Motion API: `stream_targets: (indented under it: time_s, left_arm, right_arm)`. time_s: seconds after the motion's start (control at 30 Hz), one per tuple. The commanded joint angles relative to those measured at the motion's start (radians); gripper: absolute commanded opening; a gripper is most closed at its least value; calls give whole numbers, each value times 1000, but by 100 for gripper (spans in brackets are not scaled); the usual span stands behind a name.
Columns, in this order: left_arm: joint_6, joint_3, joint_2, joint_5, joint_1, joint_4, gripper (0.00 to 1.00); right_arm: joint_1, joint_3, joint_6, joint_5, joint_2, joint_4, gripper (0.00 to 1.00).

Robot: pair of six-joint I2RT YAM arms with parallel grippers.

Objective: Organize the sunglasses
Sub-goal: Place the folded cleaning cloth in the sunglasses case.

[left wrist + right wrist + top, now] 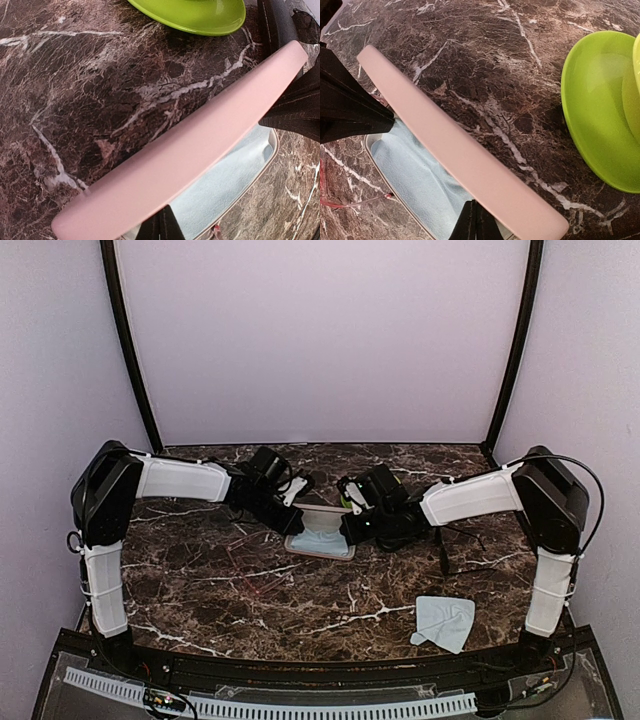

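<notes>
An open pink case (322, 540) lies mid-table with a pale blue cloth (225, 185) inside and its lid (185, 150) raised. My left gripper (160, 227) is shut, its tips against the lid's inner edge. My right gripper (475, 225) is also shut and touches the lid (465, 155) from the other side. A thin red-pink pair of sunglasses (250, 540) lies on the marble left of the case; one red temple (350, 202) shows beside the case rim. A thin black wire-like shape, probably the black pair (444, 552), lies under the right forearm.
A lime-green dish-shaped object (602, 110) sits just beyond the case, and its edge (200, 15) shows in the left wrist view too. A loose pale blue cloth (445, 622) lies near the front right. The marble table (200, 590) is walled on three sides.
</notes>
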Motion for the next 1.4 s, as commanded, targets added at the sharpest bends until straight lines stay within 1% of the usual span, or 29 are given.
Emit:
stream_targets:
  time_s: [0.0,0.27,0.57,0.8,0.93,1.0,1.07,1.13,1.27,1.37]
  left_arm:
    - [-8,11,-25,9,7,-10,7]
    - [-9,-13,-68,-15,7,-7,22]
    - [-20,-38,-104,-24,7,0,33]
    - [-43,-91,-166,-29,6,32,44]
    - [-60,-129,-198,-36,5,60,49]
    - [-68,-151,-215,-47,5,72,55]
    - [-76,-171,-232,-58,5,72,60]
    - [-80,-192,-248,-64,5,73,62]
    - [-92,-246,-300,-94,6,71,63]
    - [-105,-302,-349,-103,6,91,63]
  right_arm:
    - [-6,3,-17,4,-12,11,4]
    - [-7,2,-21,17,-44,-6,11]
    - [-4,-45,-19,40,-83,-28,19]
    - [3,-77,-8,30,-128,-15,27]
    - [11,-97,-3,29,-148,-5,35]
    - [12,-116,4,33,-164,-1,39]
    - [12,-135,12,41,-182,-6,49]
    - [11,-147,20,46,-195,-21,54]
    - [14,-177,51,53,-203,-23,56]
    - [14,-180,80,72,-186,-25,52]
